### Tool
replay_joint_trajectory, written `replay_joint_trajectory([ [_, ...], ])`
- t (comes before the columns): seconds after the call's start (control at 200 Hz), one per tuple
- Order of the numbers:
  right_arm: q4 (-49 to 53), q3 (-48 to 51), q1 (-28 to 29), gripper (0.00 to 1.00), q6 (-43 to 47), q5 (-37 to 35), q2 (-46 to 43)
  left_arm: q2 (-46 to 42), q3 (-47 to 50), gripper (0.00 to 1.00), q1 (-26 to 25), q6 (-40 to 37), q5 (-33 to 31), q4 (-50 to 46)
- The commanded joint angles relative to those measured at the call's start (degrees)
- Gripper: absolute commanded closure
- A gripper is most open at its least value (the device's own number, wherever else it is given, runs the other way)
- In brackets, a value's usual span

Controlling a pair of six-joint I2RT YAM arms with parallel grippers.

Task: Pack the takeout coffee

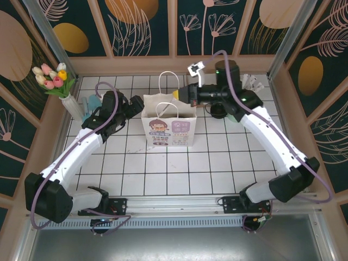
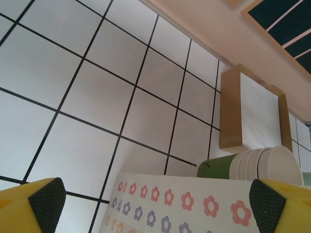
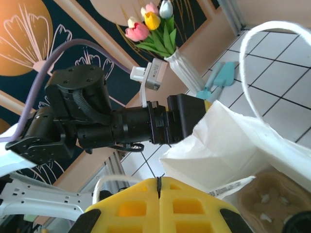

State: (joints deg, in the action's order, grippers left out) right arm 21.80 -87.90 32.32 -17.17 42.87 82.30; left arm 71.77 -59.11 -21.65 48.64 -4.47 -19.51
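Left arm reaches low over tabletop. Left gripper spread wide, paper bag's flowered panel between fingers, unpinched. Right arm bent in from opposite side. Right gripper pressed shut at bag's rear rim, thin white wrapped straw between fingers. Stack of empty paper cups well beyond left gripper, past bag edge. Long axis runs across gripper's opening. Upright or lying: cannot tell.

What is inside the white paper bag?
A brown pulp cup carrier lies low inside; the crumpled wall of the bag and the right gripper hide the rest.
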Motion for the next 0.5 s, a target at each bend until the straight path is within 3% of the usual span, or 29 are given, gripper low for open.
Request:
replay_joint_trajectory([
  [0.0, -6.6, -1.0, 2.6, 1.00, -0.3, -1.8, 3.2, 0.2, 0.7, 0.02, 0.3, 1.1, 1.3, 1.8],
  [0.22, -4.8, 1.3, 2.6, 1.00, 0.4, -4.3, 7.1, -0.2, 0.8, 0.02, 0.3, 0.9, 1.0, 1.7],
  [0.495, 1.0, 1.5, 2.7, 0.85, 4.8, -12.6, 8.0, -1.1, 0.4, 0.01, 0.2, -0.2, 2.2, 1.7],
])
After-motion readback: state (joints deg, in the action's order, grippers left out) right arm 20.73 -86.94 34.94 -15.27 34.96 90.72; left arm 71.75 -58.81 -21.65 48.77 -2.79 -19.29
